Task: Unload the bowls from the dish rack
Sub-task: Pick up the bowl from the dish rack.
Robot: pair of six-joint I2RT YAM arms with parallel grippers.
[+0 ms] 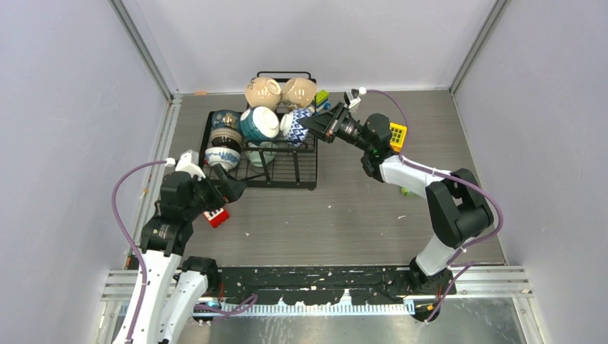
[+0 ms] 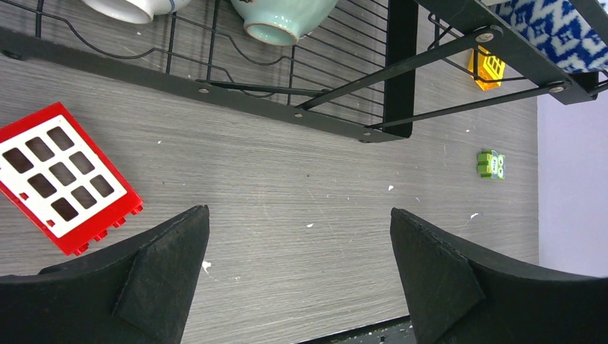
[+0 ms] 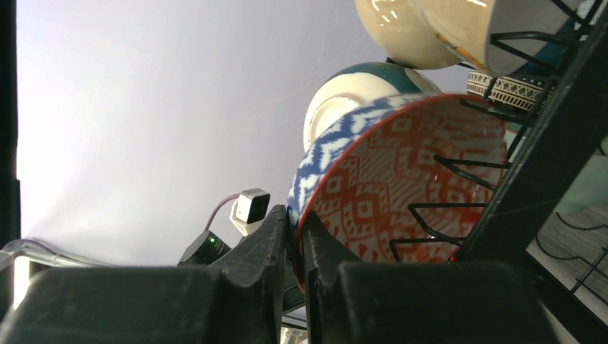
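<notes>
Pinching the rim of the blue-and-red bowl (image 3: 387, 165) with the right claw (image 3: 294, 228), closed almost all the way on it. Standing on edge at the right side of the dish rack (image 1: 287, 170), upper middle of the top view, red inside turned right. Holding nothing in the left claw (image 2: 297, 215), spread wide beside a red block (image 2: 61, 175)

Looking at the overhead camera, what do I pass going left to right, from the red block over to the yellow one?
red block → teal bowl → blue-and-white patterned bowl → yellow block
</notes>
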